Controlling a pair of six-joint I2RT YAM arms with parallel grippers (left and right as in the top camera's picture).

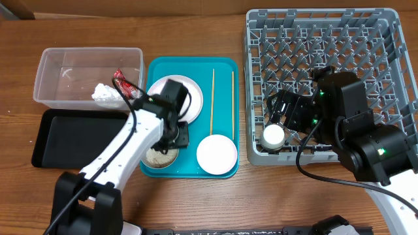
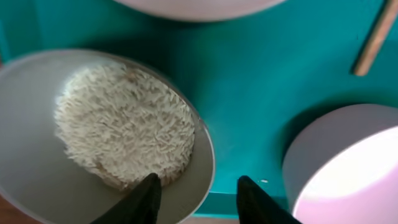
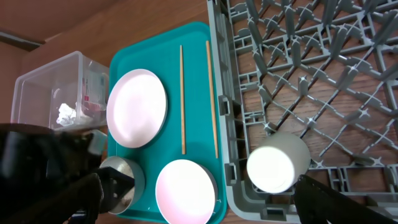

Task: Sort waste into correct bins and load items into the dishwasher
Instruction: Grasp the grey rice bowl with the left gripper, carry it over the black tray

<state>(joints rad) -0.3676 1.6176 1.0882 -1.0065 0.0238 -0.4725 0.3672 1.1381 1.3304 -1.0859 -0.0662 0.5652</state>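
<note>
left fingers spread, holding nothing, bowl rim between them. risk: if i pinch shallow it slips, rice spills onto tray beneath.

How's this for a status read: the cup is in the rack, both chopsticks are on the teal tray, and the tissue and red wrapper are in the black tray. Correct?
Not quite. The overhead view shows the tissue wad and red wrapper in the clear tub, not the black tray. The cup is in the rack, and both chopsticks are on the teal tray.
</note>
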